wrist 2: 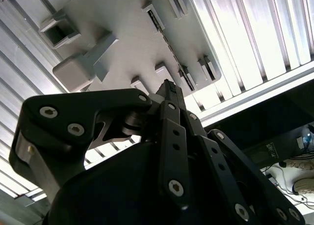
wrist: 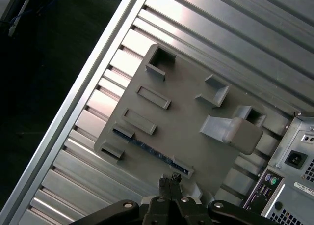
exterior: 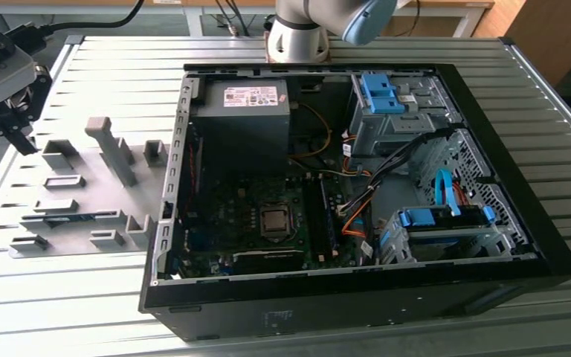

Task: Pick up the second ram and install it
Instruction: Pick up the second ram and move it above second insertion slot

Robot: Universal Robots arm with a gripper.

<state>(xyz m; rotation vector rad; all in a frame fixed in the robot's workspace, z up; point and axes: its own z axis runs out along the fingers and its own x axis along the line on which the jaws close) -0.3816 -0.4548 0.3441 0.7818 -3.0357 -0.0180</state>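
While the gripper (exterior: 23, 141) hangs raised at the exterior view's left, above the far edge of the grey holder plate (exterior: 97, 195), its jaws point downward and touch nothing. Both wrist views show the jaws drawn together with nothing between them; the fingertips (wrist: 169, 178) meet in a narrow point.

The arm's base (exterior: 300, 33) stands at the far side of the ribbed metal counter (exterior: 68, 297), behind the open computer case (exterior: 315, 312). The wrist section reaches in from the exterior view's left edge.

The second ram (exterior: 77, 217) stands on its long edge in the holder plate, seated between two low grey blocks on the plate's near side, well apart from the gripper. In the first wrist view it (wrist: 147, 147) reads as a thin dark strip running across the plate below the fingertips. In the second wrist view it (wrist 2: 168, 44) appears edge-on beyond the fingertip.

The case lies open on the counter beside the plate, its motherboard (exterior: 256, 223) exposed.
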